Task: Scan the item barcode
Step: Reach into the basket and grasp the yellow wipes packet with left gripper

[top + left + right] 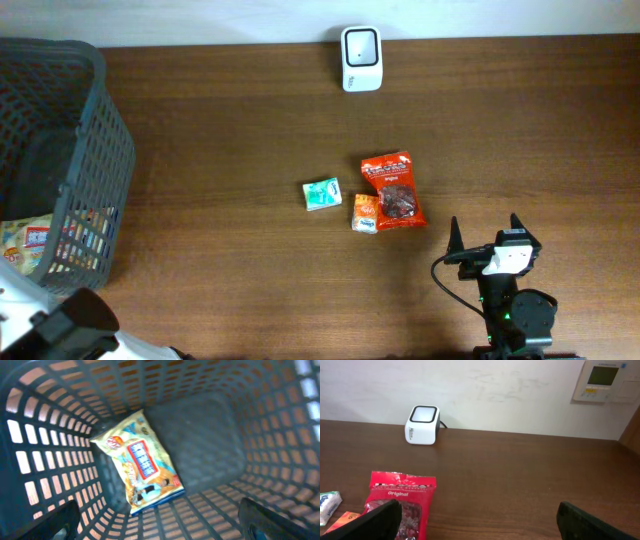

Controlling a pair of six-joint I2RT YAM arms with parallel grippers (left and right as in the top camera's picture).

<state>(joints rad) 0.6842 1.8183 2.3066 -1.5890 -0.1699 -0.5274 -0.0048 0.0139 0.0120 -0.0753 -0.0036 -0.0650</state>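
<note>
Overhead view: white barcode scanner [360,58] stands at the table's [220,120] far edge, against the wall. Three items lie flat in a cluster out in front of it, well apart from it. The red snack bag [394,190] is roughly in line with the scanner. An orange packet [365,213] lies against the bag's corner farthest from the scanner. A green packet [322,194] is just beside those two, on the basket side. The dark mesh basket [95,150] stands well off to the scanner's side, at the table end.

Left wrist view: a yellow snack packet [142,467] lies flat on the basket floor, label up. Left gripper [160,525] hangs above it with mesh walls all round, fingers spread wide, gripping nothing.

Right gripper [485,228] sits beyond the red bag from the scanner and faces it, fingers spread wide, empty.
</note>
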